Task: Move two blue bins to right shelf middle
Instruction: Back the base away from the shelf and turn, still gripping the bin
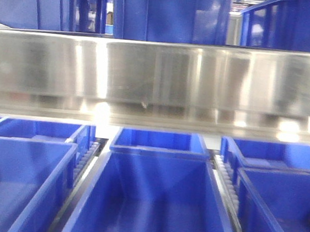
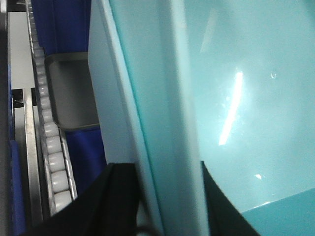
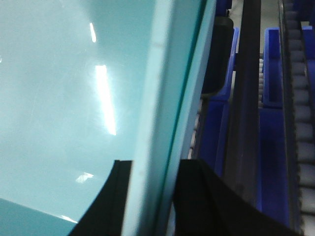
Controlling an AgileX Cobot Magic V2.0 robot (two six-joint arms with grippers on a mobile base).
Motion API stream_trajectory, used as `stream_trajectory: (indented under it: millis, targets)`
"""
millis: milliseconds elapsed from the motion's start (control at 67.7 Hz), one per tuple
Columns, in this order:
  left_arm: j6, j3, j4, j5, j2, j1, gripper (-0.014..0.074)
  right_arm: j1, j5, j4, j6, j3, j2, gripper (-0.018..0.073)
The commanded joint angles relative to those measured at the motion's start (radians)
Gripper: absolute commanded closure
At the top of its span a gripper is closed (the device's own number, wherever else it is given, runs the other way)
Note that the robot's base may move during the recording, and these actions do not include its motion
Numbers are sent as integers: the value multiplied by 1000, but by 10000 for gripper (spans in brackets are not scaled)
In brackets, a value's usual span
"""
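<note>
A blue bin (image 1: pixel 151 204) fills the lower middle of the front view, lying between two roller tracks. In both wrist views another bin's walls look pale teal under the glare. My left gripper (image 2: pixel 165 199) is shut on that bin's left wall (image 2: pixel 162 123), one black finger (image 2: pixel 115 201) outside and the other inside. My right gripper (image 3: pixel 152 196) is shut on that bin's right wall (image 3: pixel 162 98) in the same way. Neither gripper shows in the front view. A second blue bin (image 1: pixel 160 141) sits just behind the lower middle one.
A steel shelf beam (image 1: pixel 159 77) crosses the front view, with more blue bins (image 1: pixel 171 12) on the level above it. Further bins flank the lower middle one at left (image 1: pixel 14 184) and right (image 1: pixel 283 212). White roller tracks (image 2: pixel 49 142) (image 3: pixel 302 98) run alongside.
</note>
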State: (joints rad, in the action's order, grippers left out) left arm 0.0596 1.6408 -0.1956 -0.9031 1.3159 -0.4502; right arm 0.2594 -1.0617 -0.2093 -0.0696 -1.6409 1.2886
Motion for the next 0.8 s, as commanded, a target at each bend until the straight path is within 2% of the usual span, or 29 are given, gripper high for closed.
stream_trajectory:
  millis: [0,783]
  targets:
    - [-4,19,-45,90,-32,-4,707,-8,61,44,8,-11,2,713]
    - [-4,19,-45,90,-32,-4,707,-8,61,44,8,-11,2,713]
